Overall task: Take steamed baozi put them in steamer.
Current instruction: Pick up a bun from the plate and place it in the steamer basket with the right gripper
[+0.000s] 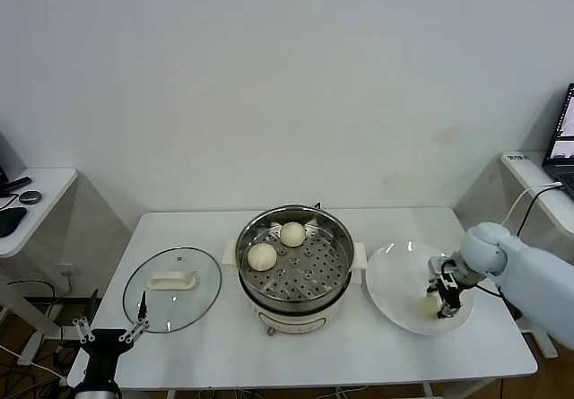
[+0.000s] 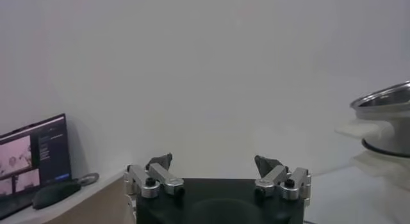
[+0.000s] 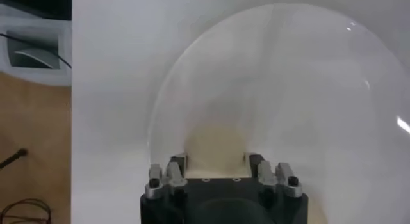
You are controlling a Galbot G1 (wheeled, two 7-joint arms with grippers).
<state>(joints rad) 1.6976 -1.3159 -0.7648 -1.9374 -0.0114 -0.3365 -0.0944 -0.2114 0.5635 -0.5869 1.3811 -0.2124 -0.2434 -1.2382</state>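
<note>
Right gripper [image 3: 216, 162] straddles 1 cream-white round dough bun [image 3: 216, 145] on the flat white plate [image 3: 307, 78], fingers not visibly pinching; squeezing could dent it. Left gripper [image 2: 216, 174] parked open.

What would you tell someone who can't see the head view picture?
The right tool straddles a baozi on the white plate. Two more buns sit in the steamer, its glass lid lying alongside, with the left tool parked open.

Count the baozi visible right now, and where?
3. Two small round cream-white dough baozi sit on the shiny steel steamer's perforated tray; one lies on the flat white plate between the right end effector's fingers. More may be hidden.
</note>
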